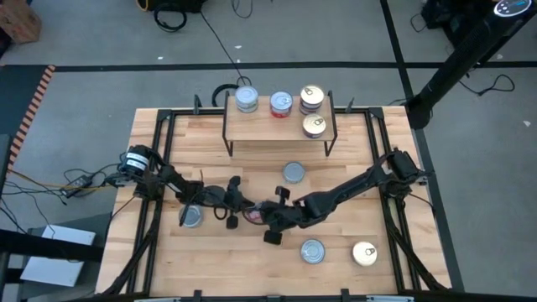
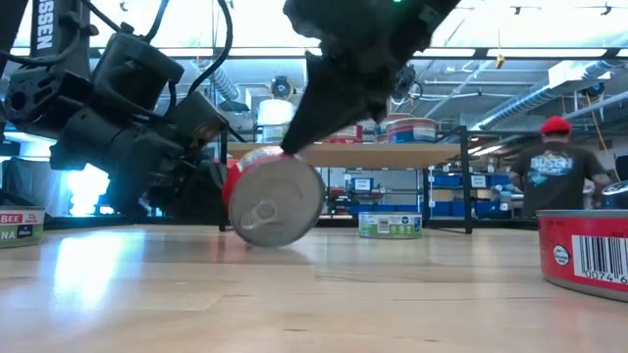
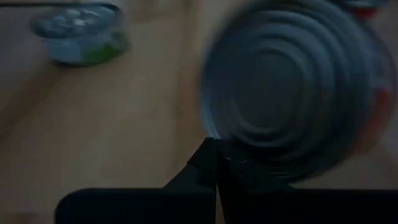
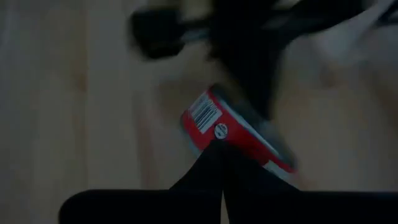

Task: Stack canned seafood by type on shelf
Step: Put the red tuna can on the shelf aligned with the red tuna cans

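Four tins (image 1: 280, 104) sat on the shelf (image 1: 268, 130); five remained on the counter (image 1: 352, 285). Both grippers' closed fingers (image 3: 214, 163) pressed a tilted red-labelled tin (image 2: 273, 199) at mid-counter, neither holding it.

tin (image 2: 275, 201): glossy metal, red paper label | table (image 2: 294, 294): smooth wood

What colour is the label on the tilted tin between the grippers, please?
Red, with a white barcode patch, on the tin; right wrist view.

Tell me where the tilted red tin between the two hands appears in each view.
High view: red tin, centre front, between the arms.
Low view: red tin, left of centre, tipped on its edge.
Left wrist view: its ribbed end.
Right wrist view: its red side.
Shared landmark: the shelf.
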Motion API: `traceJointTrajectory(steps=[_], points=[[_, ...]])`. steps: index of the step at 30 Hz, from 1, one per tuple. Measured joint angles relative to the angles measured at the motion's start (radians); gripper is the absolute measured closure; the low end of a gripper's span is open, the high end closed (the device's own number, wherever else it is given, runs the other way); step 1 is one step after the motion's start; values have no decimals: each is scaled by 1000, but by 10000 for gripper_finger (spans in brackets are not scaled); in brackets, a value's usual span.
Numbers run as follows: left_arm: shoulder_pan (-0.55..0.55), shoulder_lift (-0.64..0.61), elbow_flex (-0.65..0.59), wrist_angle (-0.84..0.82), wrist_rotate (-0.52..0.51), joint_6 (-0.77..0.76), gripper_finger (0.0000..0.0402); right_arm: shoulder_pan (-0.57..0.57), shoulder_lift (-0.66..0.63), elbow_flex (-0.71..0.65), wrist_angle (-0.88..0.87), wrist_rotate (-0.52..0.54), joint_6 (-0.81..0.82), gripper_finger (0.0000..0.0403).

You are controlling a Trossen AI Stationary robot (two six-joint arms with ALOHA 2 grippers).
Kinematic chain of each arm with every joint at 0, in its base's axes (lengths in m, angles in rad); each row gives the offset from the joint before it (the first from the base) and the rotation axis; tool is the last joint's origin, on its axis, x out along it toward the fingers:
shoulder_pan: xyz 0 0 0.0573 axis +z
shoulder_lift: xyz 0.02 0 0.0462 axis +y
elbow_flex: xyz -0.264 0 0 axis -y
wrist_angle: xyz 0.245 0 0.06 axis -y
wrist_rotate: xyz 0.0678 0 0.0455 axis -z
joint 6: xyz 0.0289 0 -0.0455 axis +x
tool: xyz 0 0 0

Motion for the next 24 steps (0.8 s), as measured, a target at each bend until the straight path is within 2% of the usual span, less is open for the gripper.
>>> traceJointTrajectory(steps=[4, 11, 19, 21, 24], points=[[-7, 0, 1, -1, 45, 1, 396, -24, 5, 13, -44, 59, -11, 394], [-6, -1, 2, 8, 34, 1, 396, -42, 9, 15, -92, 28, -16, 391], [-4, -1, 2, 7, 29, 2, 396, -34, -60, 15, -121, 27, 25, 354], [-4, -1, 2, 6, 50, 10, 396, -22, -86, 15, -117, -2, 37, 346], [-4, -1, -6, 21, 89, 19, 396, 7, -99, 17, -86, -125, 38, 349]])
